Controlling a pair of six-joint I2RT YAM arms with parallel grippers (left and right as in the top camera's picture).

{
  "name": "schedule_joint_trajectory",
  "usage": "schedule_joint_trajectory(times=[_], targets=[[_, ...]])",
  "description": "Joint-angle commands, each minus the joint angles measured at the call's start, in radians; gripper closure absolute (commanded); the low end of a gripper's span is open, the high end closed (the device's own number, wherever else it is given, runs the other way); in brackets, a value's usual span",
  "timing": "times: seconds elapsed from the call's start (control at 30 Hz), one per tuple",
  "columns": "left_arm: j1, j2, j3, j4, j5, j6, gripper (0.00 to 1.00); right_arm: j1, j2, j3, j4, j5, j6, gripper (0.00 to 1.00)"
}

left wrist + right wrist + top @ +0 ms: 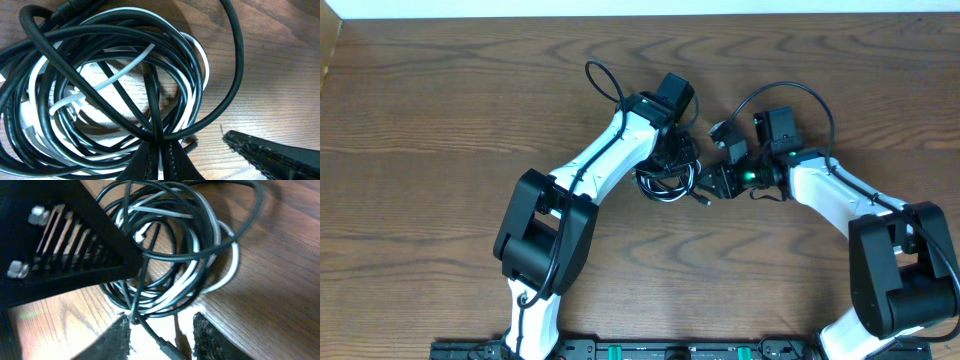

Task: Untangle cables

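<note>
The right gripper stands with jaws apart. One black cord lies between them, seemingly unpinched. The left gripper is spread too, beside the cable bundle at the middle of the table. Pulling one strand may tighten loops around the white cord or drag the whole bundle. No readable writing.

Coil of thin glossy black cords | one thin white cord threaded through the coil | brown wooden tabletop beneath, darker grain streaks | left robot arm, right robot arm flanking the coil: white shells, black joints | small green light beside the coil
</note>
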Motion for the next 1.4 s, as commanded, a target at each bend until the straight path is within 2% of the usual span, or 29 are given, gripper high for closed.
schedule_joint_trajectory(times=[0.0, 0.27, 0.47, 0.6, 0.67, 0.8, 1.1, 1.37], targets=[[-0.001, 0.008, -0.018, -0.007, -0.021, 0.005, 0.92, 0.039, 0.0, 0.01, 0.0, 0.006, 0.019, 0.58], [0.004, 0.008, -0.018, -0.023, 0.0, 0.01, 0.92, 0.08, 0.0, 0.01, 0.001, 0.16, 0.199, 0.61], [0.042, 0.008, -0.018, -0.029, 0.156, 0.056, 0.92, 0.087, 0.0, 0.01, 0.019, 0.187, 0.222, 0.61], [0.053, 0.008, -0.018, -0.028, 0.186, 0.122, 0.92, 0.091, 0.0, 0.01, 0.039, 0.155, 0.267, 0.57], [0.051, 0.008, -0.018, -0.022, 0.186, 0.175, 0.92, 0.091, 0.0, 0.01, 0.058, 0.095, 0.304, 0.57], [0.051, 0.008, -0.018, -0.03, 0.182, 0.283, 0.92, 0.091, 0.0, 0.01, 0.061, 0.101, 0.362, 0.56], [0.057, 0.012, -0.018, -0.039, 0.156, 0.284, 0.92, 0.134, 0.001, 0.01, 0.048, 0.109, 0.421, 0.56], [0.059, 0.014, -0.018, -0.045, 0.156, 0.284, 0.92, 0.199, 0.025, 0.01, 0.056, 0.226, 0.527, 0.55]])
